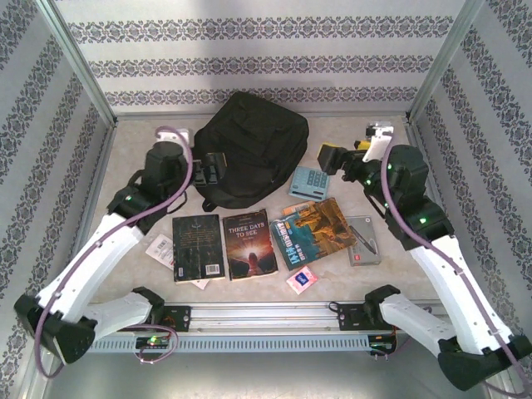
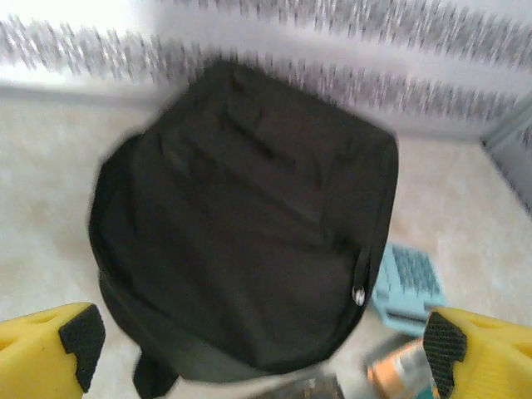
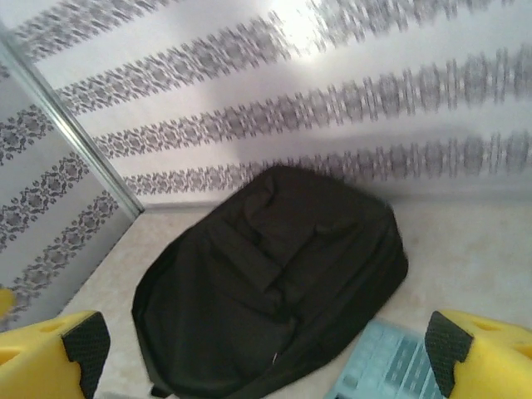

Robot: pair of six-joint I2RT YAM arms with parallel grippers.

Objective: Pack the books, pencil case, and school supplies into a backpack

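The left gripper (image 2: 258,341) hangs with its yellow jaws spread wide and empty; the black backpack (image 2: 249,241) lies flat straight ahead of it, close in front of its fingertips, its zip puller towards the right-hand finger. The right gripper (image 3: 262,345) also stands wide apart and holds nothing, with the backpack ahead and slightly to its left and the light blue button-grid box (image 3: 391,370) just before its right finger. Behind both grippers, towards the arm bases, the black book (image 1: 198,247), the "Three Days to See" book (image 1: 249,243), the blue-and-orange illustrated book (image 1: 312,233) and the pink-and-white packet (image 1: 302,279) lie flat on the table (image 1: 332,287)
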